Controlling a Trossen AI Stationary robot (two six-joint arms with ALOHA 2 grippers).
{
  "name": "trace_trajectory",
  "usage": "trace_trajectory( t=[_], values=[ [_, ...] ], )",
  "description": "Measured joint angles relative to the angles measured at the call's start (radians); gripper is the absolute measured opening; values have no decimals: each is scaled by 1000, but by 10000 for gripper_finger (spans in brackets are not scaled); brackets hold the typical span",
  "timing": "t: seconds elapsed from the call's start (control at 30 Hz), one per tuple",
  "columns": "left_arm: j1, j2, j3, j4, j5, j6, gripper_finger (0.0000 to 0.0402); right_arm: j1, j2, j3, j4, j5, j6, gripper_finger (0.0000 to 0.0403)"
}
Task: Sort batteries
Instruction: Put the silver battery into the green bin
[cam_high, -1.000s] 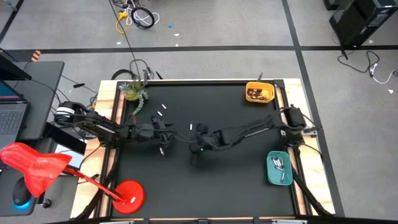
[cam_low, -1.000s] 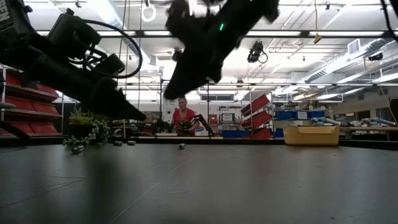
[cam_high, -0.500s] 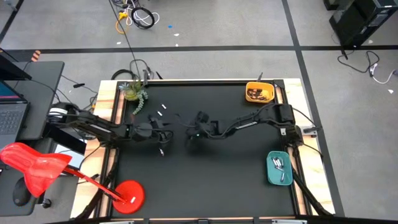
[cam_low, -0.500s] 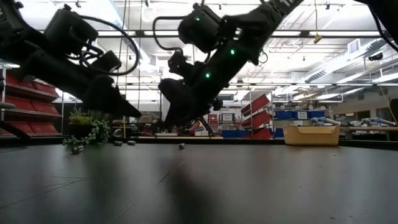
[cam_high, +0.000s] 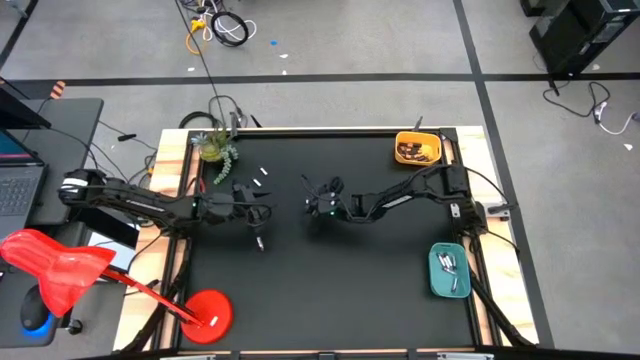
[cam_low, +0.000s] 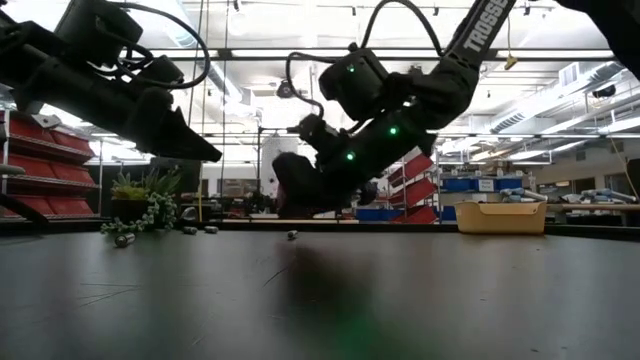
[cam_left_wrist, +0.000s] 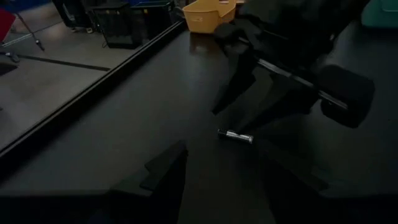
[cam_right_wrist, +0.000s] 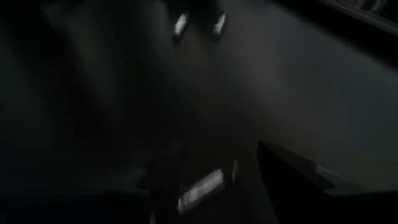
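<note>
Both end effectors, left (cam_high: 262, 212) and right (cam_high: 312, 197), hang released above three loose batteries (cam_high: 262, 176); two trays (cam_high: 418, 149).

The right wrist view is dark and smeared: a pale battery (cam_right_wrist: 200, 189) between the fingers and two more batteries (cam_right_wrist: 181, 25) farther off show only as streaks. From above, the contents of the yellow tray (cam_high: 417, 149) and teal tray (cam_high: 447, 271) are dark brownish things and silver cylinders, respectively. In the low view, the left arm (cam_low: 90, 85) is cut off by the picture's edge.
</note>
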Motion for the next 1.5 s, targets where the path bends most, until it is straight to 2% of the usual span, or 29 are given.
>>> trace_trajectory(
  t=[0.43, 0.67, 0.77, 0.93, 1.1, 1.23, 1.5],
  values=[
    [0, 0, 0, -9, 43, 3, 198, -11, 106, 8, 84, 4, 60, 213],
    [0, 1, 0, -20, 45, 4, 198, 7, 103, 12, 17, 11, 68, 199],
    [0, 1, 0, -23, 46, 4, 198, 10, 102, 12, -13, 11, 81, 165],
    [0, 1, 0, -25, 46, 4, 198, 16, 102, 11, -22, 12, 63, 33],
    [0, 1, 0, -25, 47, 4, 198, 15, 100, 9, -23, 3, 50, 26],
    [0, 1, 0, -30, 48, 2, 198, 15, 42, 5, -93, -22, 26, 26],
    [0, 2, -11, -13, 54, 8, 198, 52, -207, 3, -447, -34, 8, 26]
  ],
)
